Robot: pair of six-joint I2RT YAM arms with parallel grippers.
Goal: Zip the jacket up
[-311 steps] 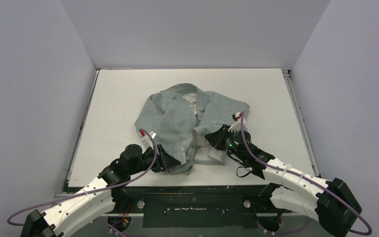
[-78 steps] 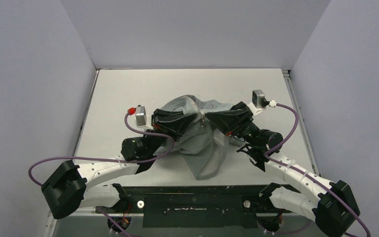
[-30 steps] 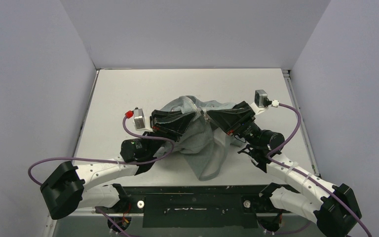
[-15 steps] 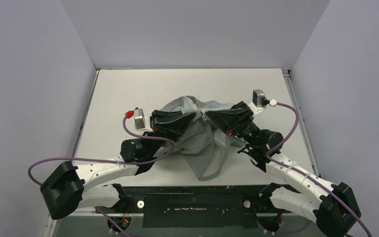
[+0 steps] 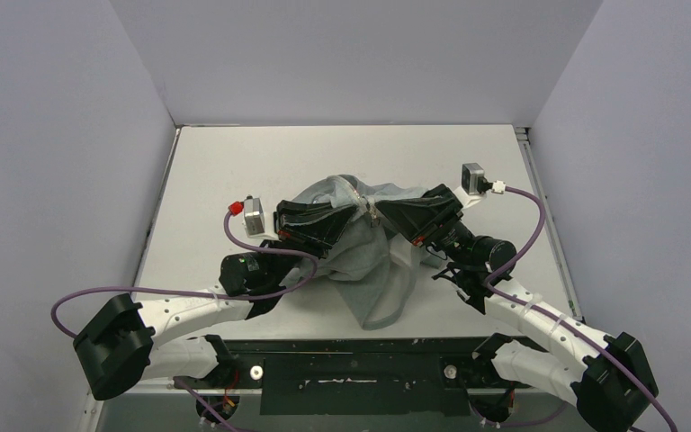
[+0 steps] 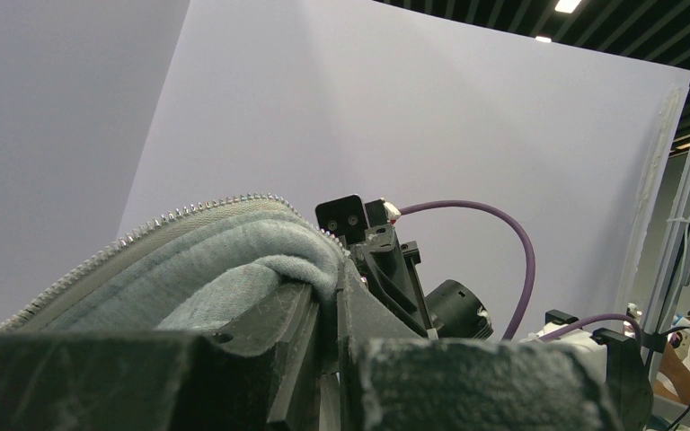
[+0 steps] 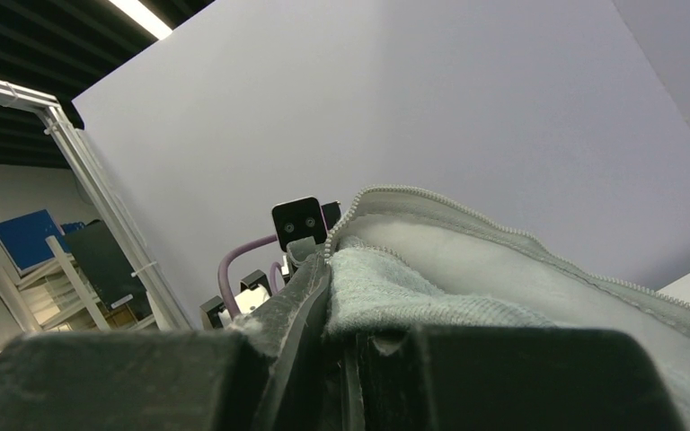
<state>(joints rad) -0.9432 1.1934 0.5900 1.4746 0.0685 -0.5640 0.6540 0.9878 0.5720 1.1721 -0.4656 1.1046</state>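
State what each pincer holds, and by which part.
Both hold the jacket: the left pincer clamps one toothed zipper edge, and the right pincer clamps the other.

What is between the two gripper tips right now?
Only a short raised fold of the jacket, pinched by the left gripper and right gripper; the top view shows it.

Ten seconds back the jacket (image 5: 378, 281) lay spread on the table (image 5: 234, 162), with both arms low at its near hem. Now the left gripper (image 5: 356, 212) and right gripper (image 5: 383, 214) are raised, tips almost meeting. Each pinches a zipper edge, and the jacket hangs bunched below them.
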